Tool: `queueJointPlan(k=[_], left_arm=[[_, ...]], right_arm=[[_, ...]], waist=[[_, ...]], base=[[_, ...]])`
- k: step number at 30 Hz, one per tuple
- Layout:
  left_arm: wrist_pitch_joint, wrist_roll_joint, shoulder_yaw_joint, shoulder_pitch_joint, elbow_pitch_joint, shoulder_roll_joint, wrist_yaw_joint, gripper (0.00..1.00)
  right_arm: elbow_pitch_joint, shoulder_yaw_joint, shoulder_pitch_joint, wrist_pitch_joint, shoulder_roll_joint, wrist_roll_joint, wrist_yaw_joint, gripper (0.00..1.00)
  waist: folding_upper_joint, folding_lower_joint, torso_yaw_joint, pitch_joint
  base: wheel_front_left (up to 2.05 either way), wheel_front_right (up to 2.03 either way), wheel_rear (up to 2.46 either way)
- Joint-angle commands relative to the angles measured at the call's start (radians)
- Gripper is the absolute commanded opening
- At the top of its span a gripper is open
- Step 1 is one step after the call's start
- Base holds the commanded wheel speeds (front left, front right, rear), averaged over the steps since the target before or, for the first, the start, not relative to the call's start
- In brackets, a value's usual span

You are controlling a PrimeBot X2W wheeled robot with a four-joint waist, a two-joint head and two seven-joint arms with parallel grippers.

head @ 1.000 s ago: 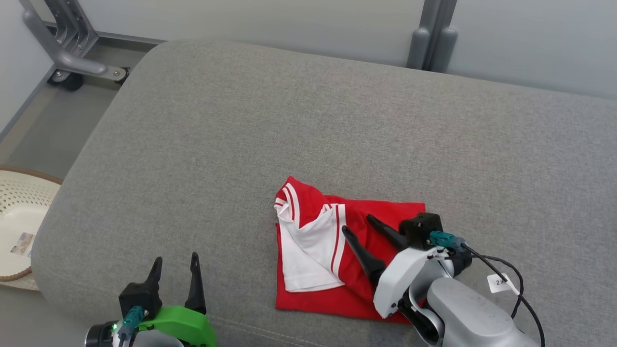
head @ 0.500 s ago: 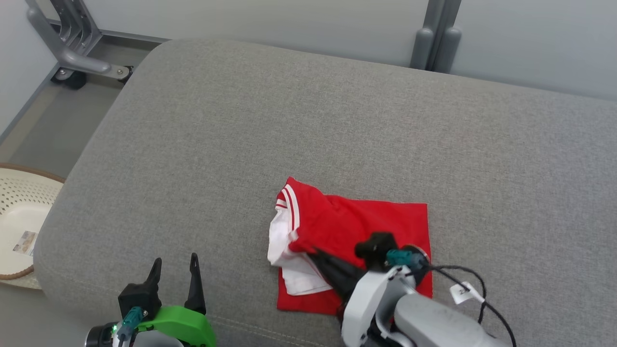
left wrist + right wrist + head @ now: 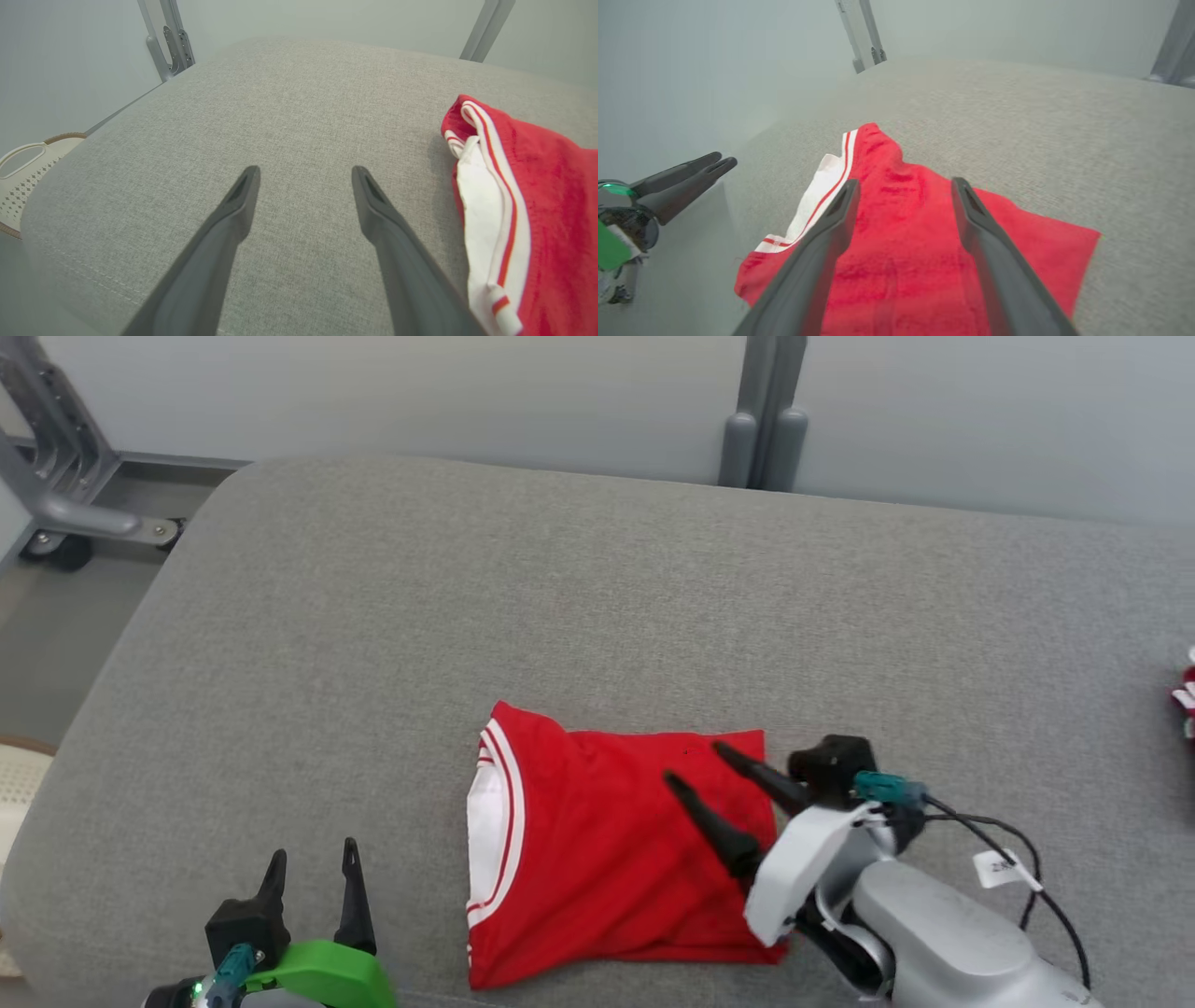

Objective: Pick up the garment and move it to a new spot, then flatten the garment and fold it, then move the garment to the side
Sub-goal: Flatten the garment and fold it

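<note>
Where the wide grey fabric cushion (image 3: 467, 616) (image 3: 299, 102) (image 3: 1041, 130) meets its front edge, the left gripper (image 3: 313, 854) (image 3: 304, 171) (image 3: 724, 159), on a green housing, hovers over the left corner. Its two dark fingers are spread wide with nothing between them.

Also above the cushion's front edge, right of centre, the right gripper (image 3: 696, 763) (image 3: 904, 183) reaches in on its pale arm. Its fingers are spread apart and grip nothing. Their tips do not touch the cloth below.

The red garment with white, red-striped trim (image 3: 597, 859) (image 3: 551, 210) (image 3: 915, 224) lies on the cushion's front middle, folded into a rough rectangle. Its trimmed edge faces the cushion's left side, and its right part lies under the right gripper's fingers.

Off the cushion's left side, low on the floor, sits a cream perforated plastic basket (image 3: 14, 775) (image 3: 23, 177). At the cushion's right edge a small red and white thing (image 3: 1186, 695) shows, too cut off to identify.

Beyond the cushion's rear left corner stands a grey metal frame on a castor (image 3: 65, 504). Behind its rear edge rise two grey rounded posts (image 3: 764, 439) against a pale wall.
</note>
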State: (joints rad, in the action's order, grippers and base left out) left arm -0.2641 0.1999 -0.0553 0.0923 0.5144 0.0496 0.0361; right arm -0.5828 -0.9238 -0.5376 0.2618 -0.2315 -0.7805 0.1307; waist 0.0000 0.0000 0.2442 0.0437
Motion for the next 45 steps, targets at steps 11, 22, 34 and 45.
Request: queueJointPlan(k=[11, 22, 34, 45], left_arm=[[0.001, -0.049, 0.057, -0.023, -0.022, 0.003, 0.006, 1.0], [0.001, -0.112, 0.109, -0.058, -0.081, 0.004, -0.018, 1.0], [0.001, -0.104, 0.14, -0.114, -0.113, 0.003, -0.046, 1.0], [0.001, -0.096, 0.122, -0.144, -0.118, 0.003, -0.055, 1.0]], right_arm=[[0.033, 0.625, 0.235, 0.003, 0.058, 0.386, -0.001, 1.0], [0.137, 0.85, 0.359, 0.003, 0.147, 0.534, -0.001, 1.0], [0.149, 0.845, 0.415, 0.003, 0.172, 0.589, -0.001, 1.0], [0.152, 0.852, 0.449, 0.003, 0.178, 0.595, -0.001, 1.0]], waist=[[0.0, 0.0, -0.139, -0.034], [0.0, 0.0, -0.198, -0.058], [0.0, 0.0, -0.243, -0.095], [0.0, 0.0, -0.25, -0.114]], base=[[0.0, 0.0, 0.0], [0.0, 0.0, 0.0], [0.0, 0.0, 0.0], [0.0, 0.0, 0.0]])
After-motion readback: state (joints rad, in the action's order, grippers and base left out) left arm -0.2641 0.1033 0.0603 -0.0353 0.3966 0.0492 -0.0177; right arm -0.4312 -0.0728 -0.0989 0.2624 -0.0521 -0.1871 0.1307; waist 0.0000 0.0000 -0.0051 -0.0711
